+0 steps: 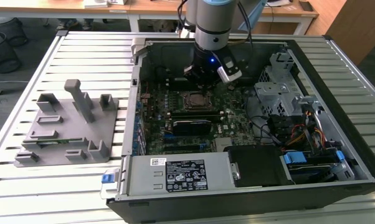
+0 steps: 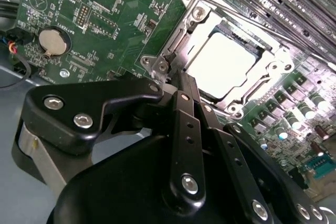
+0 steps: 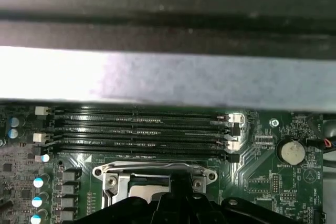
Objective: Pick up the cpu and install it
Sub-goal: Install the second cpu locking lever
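Observation:
The cpu (image 2: 226, 69) lies flat in the motherboard socket (image 2: 173, 51), its silver top glaring bright inside the metal frame. In the exterior view the socket (image 1: 197, 99) sits mid-board, and my gripper (image 1: 202, 85) hangs just above its far edge. In the second wrist view my gripper (image 2: 184, 81) is shut, its black fingers pressed together with nothing between them, tips at the socket frame's edge beside the cpu. The first wrist view shows the socket frame (image 3: 113, 174) and a sliver of the cpu (image 3: 147, 187) behind the gripper's black body (image 3: 178, 205).
The open computer case (image 1: 355, 116) lies on a slatted metal table. Memory slots (image 3: 142, 129) run beside the socket, and a coin battery (image 2: 52, 41) sits nearby. A drive cage (image 1: 278, 91) and power supply (image 1: 175, 175) flank the board. Grey fixture blocks (image 1: 69, 126) stand at the exterior view's left.

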`<state>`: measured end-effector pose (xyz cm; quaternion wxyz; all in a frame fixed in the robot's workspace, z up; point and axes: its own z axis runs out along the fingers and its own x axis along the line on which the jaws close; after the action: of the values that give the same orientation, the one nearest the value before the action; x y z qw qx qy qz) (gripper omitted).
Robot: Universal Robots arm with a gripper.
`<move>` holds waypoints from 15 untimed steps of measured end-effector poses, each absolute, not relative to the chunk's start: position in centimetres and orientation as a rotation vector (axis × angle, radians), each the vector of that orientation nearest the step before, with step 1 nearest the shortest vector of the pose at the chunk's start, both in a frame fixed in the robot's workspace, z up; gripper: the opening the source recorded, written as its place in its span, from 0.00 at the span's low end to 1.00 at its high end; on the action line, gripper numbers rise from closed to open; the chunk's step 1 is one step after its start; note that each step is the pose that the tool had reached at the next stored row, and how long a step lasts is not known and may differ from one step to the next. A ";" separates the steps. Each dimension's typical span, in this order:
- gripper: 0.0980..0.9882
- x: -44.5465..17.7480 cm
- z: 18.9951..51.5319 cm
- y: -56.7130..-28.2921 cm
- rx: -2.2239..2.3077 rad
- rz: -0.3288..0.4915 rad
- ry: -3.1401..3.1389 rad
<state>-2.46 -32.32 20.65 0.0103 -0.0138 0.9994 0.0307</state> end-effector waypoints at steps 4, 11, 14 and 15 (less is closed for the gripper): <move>0.01 -2.5 21.4 -32.3 -0.043 0.096 3.119; 0.01 -2.5 21.8 -32.7 -0.043 0.096 3.119; 0.01 -2.5 21.8 -33.3 -0.043 0.096 3.119; 0.01 -2.5 21.8 -33.6 -0.043 0.096 3.119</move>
<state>-2.46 -33.63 21.80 0.0103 -0.0139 0.9994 0.0308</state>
